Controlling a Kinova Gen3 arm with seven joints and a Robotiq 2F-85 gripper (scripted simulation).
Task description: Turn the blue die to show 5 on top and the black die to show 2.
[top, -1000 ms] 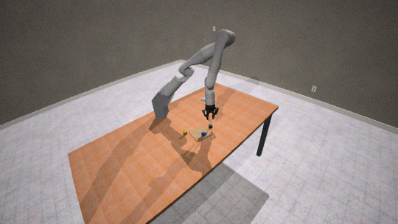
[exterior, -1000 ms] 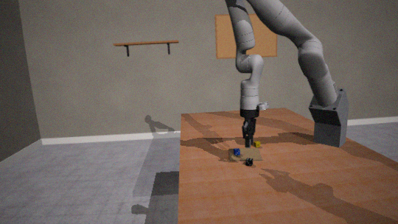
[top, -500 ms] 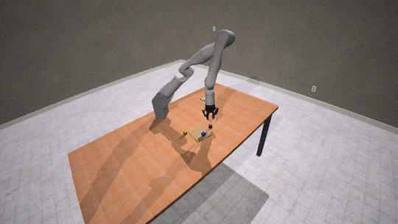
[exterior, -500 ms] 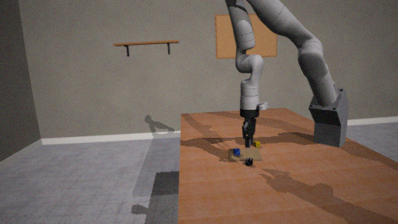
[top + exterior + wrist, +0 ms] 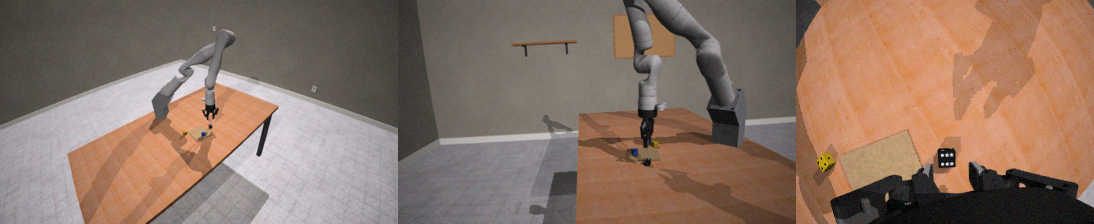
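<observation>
The tan mat [image 5: 200,133] lies flat on the orange table. The blue die [image 5: 203,134] sits on the mat near one edge, as the exterior view also shows [image 5: 634,152]. The black die [image 5: 946,157] [image 5: 647,161] lies on the bare table just off the mat's side. The yellow die [image 5: 825,161] [image 5: 185,133] lies on the table off the opposite side of the mat. My gripper [image 5: 951,171] [image 5: 210,117] hangs above the black die with its fingers partly apart and nothing between them. The blue die is hidden in the wrist view.
The arm's grey base [image 5: 161,105] stands at the table's far edge. The table's edge [image 5: 578,166] runs well away from the mat on the blue die's side.
</observation>
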